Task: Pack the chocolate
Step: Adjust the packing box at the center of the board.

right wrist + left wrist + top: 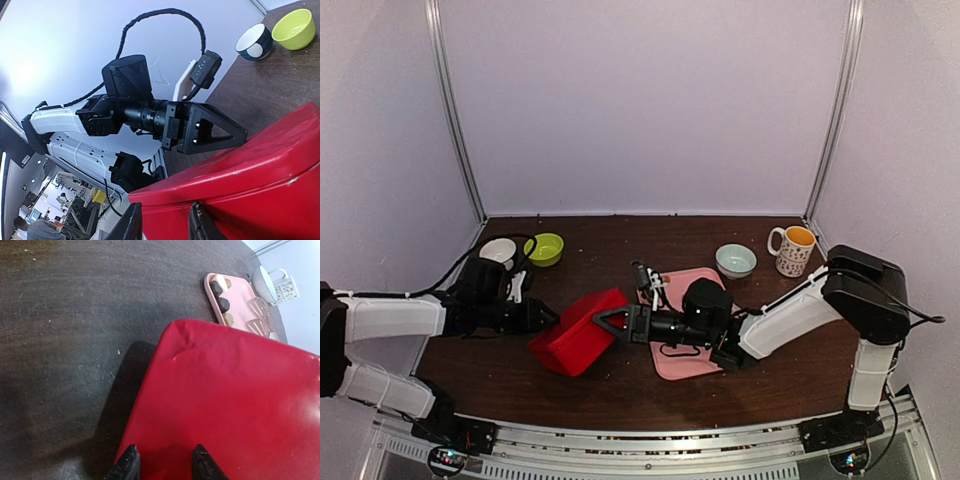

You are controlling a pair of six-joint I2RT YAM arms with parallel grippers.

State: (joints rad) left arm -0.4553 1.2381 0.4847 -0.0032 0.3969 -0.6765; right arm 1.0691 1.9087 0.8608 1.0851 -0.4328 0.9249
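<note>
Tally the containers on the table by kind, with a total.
Bowls: 3 (blue-and-white, green, pale blue)
Mug: 1
Pink tray: 1
Red box: 1
Total: 6

Soft, even light fills the overhead view: the pale walls (640, 100) are bright, while the dark table (620, 395) is dim around the red box (578, 333). In the left wrist view, the box throws a dense shadow leftward, and things beyond it look slightly soft. In the right wrist view, the wall up-left of the box glares white, and the room down-left of it seems blurred.
</note>
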